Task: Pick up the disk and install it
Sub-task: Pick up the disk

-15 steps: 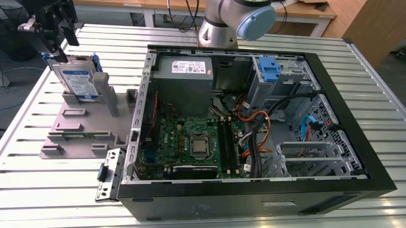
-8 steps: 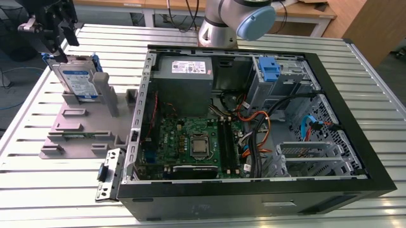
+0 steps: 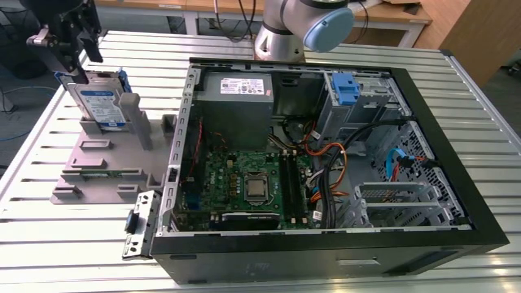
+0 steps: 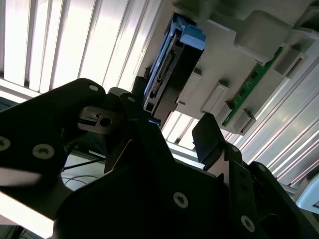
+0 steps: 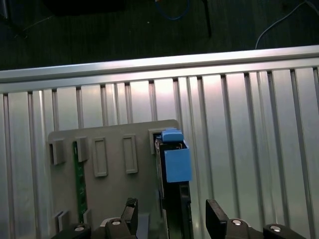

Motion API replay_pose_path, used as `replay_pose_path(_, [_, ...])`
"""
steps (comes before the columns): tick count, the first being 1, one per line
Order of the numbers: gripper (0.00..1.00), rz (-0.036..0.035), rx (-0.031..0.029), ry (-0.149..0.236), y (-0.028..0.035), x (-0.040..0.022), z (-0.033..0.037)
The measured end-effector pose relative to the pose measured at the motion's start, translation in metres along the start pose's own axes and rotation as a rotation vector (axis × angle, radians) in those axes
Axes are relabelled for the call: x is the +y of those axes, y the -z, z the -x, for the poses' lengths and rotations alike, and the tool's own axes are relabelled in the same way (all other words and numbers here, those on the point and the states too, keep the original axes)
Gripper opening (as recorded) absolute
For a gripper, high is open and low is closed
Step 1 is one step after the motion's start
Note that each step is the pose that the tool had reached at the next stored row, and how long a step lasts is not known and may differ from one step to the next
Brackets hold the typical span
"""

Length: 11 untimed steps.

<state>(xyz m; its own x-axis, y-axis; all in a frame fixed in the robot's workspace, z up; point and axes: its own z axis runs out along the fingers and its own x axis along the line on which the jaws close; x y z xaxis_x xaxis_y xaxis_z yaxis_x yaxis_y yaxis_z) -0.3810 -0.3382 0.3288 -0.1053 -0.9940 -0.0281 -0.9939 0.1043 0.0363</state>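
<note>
A slatted aluminium surface (image 3: pixel 49 244) is carrying one open black computer case (image 3: pixel 326 250) and one grey plastic holder (image 3: pixel 97 165). One disk (image 3: pixel 99 104), a silver-metal hard drive framed in blue plastic, is standing upright in that holder. One black gripper (image 3: pixel 77 67) is hanging at its top. In both wrist views the gripper (image 5: pixel 172 213) (image 4: pixel 169 114) is showing its jaws apart, one either side of the disk (image 5: pixel 175 164) (image 4: pixel 169 64). The first wrist view is also showing one green circuit strip (image 5: pixel 77 174) in the holder. The exterior view is showing one bare blue bracket (image 3: pixel 346 88) inside the case.

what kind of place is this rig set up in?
Likely a robotics lab bench for PC assembly: a slatted aluminium table, an open desktop computer case on it, and a grey fixture holding the disk on edge beside the case.
</note>
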Motion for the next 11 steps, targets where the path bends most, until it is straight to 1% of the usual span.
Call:
replay_pose_path(5, [0.65,-0.0004,0.0,0.002,-0.009,-0.0003,-0.0003])
replay_pose_path(9, [0.65,-0.0005,0.0004,0.016,-0.0139,-0.0002,-0.0004])
replay_pose_path(11, [0.65,-0.0007,0.0007,0.024,-0.0152,0.0004,-0.0005])
